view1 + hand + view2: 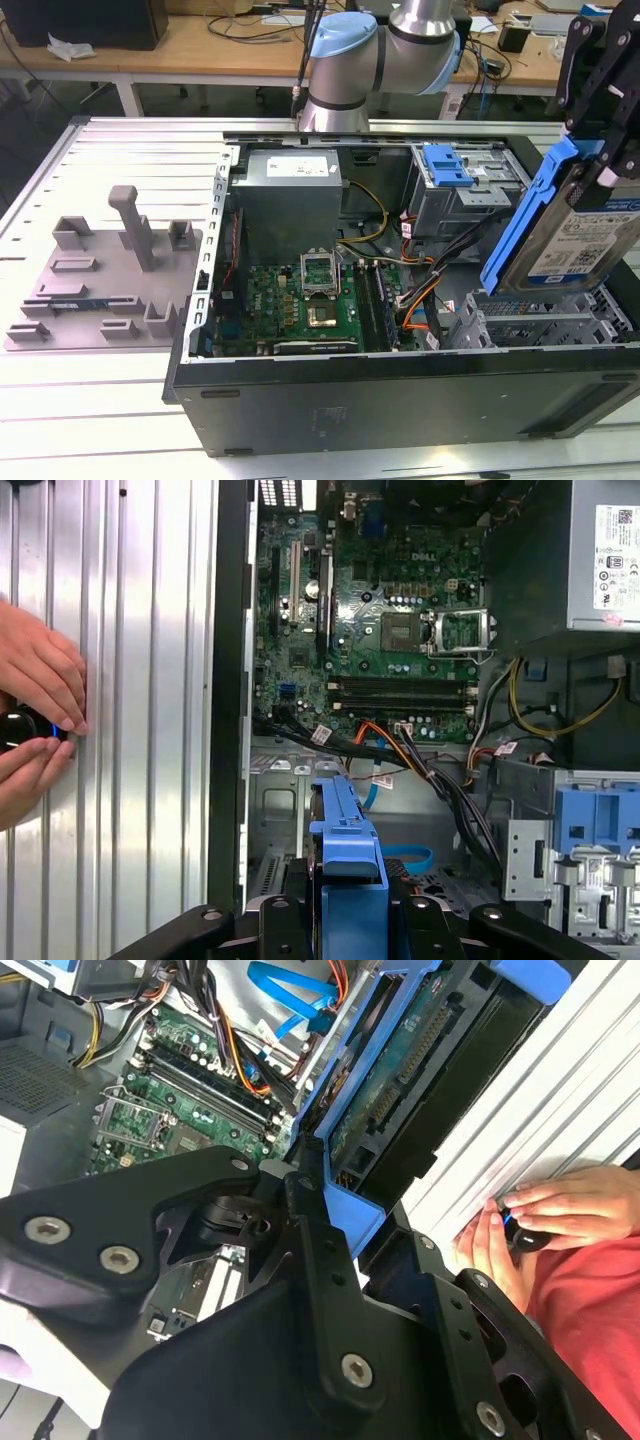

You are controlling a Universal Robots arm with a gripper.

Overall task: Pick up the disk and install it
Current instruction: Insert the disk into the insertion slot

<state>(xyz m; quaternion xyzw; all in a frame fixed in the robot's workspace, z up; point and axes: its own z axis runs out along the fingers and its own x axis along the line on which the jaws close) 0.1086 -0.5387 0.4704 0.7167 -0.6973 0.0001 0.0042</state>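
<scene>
Tray of grey plastic lies at the exterior view's left, the open computer case stands beside it, and at the right the gripper clamps the disk, tilted, above the drive cage.

Robotics lab or workshop, going by the opened computer case on a slotted metal counter, robot arm behind it, cable-strewn wooden counters further back.

One disk, one case, one tray — two hands.
</scene>
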